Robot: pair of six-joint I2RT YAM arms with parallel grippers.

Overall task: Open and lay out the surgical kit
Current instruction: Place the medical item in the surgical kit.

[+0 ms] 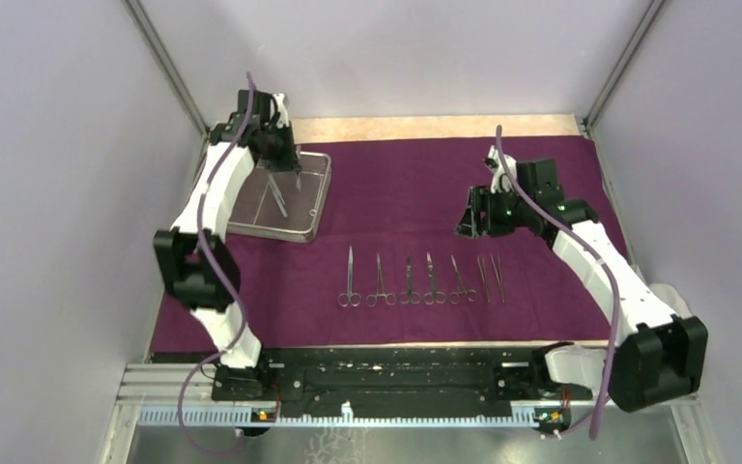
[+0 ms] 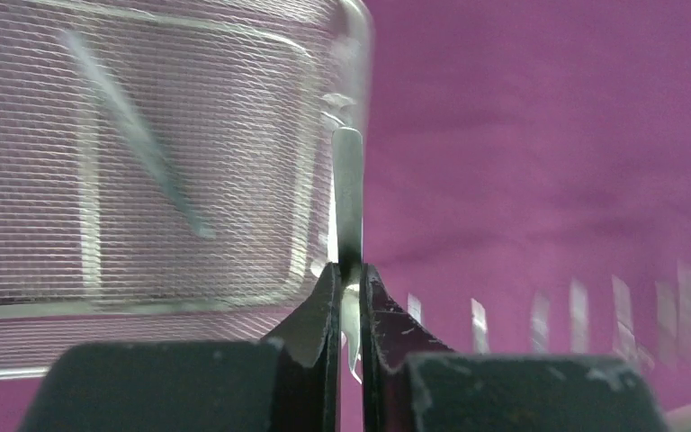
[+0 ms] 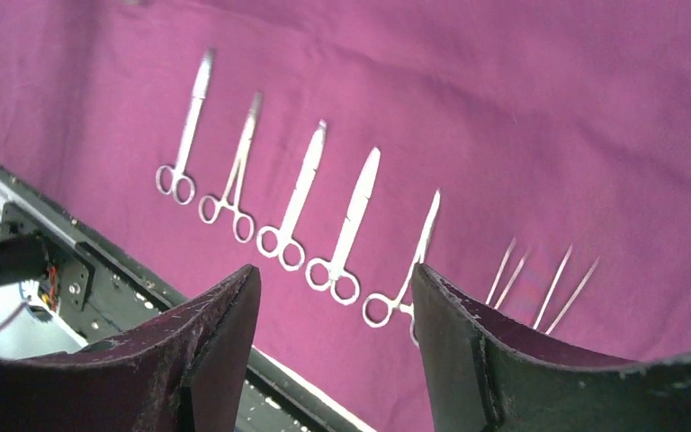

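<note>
The dark purple cloth wrap (image 1: 415, 184) lies spread flat over the table. At its back left stands the silver wire-mesh tray (image 1: 312, 230). My left gripper (image 1: 295, 169) hangs over the tray's right side, shut on a slim steel instrument (image 2: 348, 189) that sticks out past the fingertips of this gripper (image 2: 349, 279). One more steel instrument (image 2: 135, 135) lies slanted on the mesh. Several scissor-like instruments (image 1: 408, 282) and two tweezers (image 1: 491, 277) lie in a row on the cloth. My right gripper (image 1: 470, 224) hovers open above the cloth, with nothing between its fingers (image 3: 335, 270).
Grey walls with metal posts close in the table on the left, right and back. A strip of bare wood (image 1: 435, 128) shows behind the cloth. The black arm-mount rail (image 1: 386, 382) runs along the near edge.
</note>
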